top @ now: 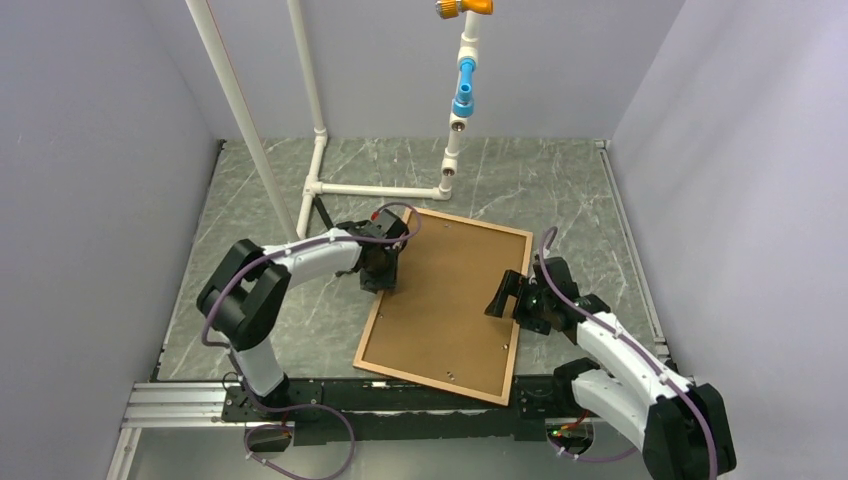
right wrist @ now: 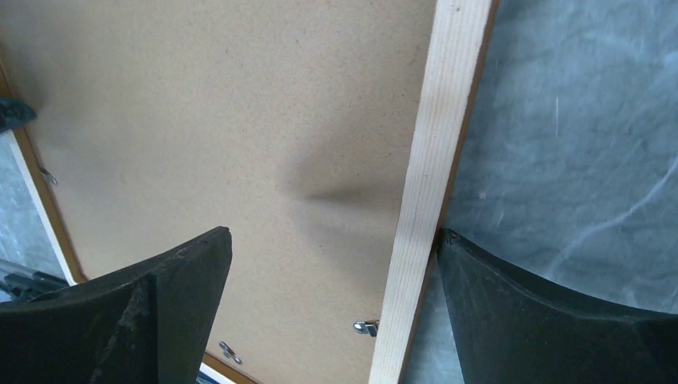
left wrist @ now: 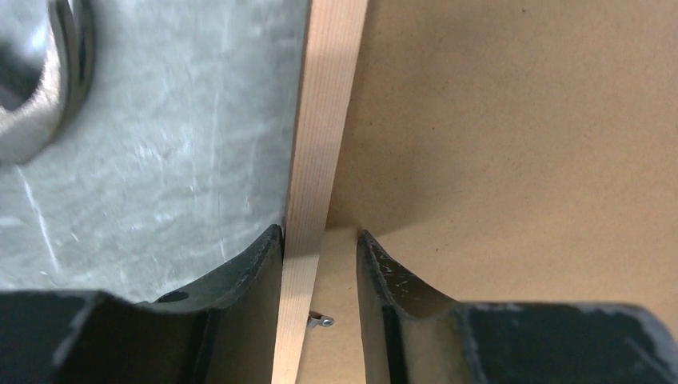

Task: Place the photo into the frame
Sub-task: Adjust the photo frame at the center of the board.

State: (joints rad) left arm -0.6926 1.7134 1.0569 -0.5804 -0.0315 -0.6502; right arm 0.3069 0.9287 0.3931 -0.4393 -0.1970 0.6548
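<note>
The frame (top: pixel 373 325) lies face down on the table, a plain brown backing board (top: pixel 450 300) filling it. The photo does not show in any view. My left gripper (top: pixel 385 272) straddles the frame's left rail (left wrist: pixel 320 160): one finger (left wrist: pixel 240 296) touches the rail's outer side, while the other (left wrist: pixel 392 296) rests over the board (left wrist: pixel 520 120) with a gap to the rail. My right gripper (top: pixel 503 297) stands wide open across the right rail (right wrist: pixel 432 160), one finger (right wrist: pixel 520 304) against the rail's outer edge and the other (right wrist: pixel 160 304) above the board (right wrist: pixel 200 120).
Small metal tabs (left wrist: pixel 321 322) (right wrist: pixel 366 326) sit at the rails' inner edges. A white pipe rig (top: pixel 320 170) with a blue fitting (top: pixel 464 90) stands behind the frame. Grey walls close in the marbled table (top: pixel 560 180) on three sides.
</note>
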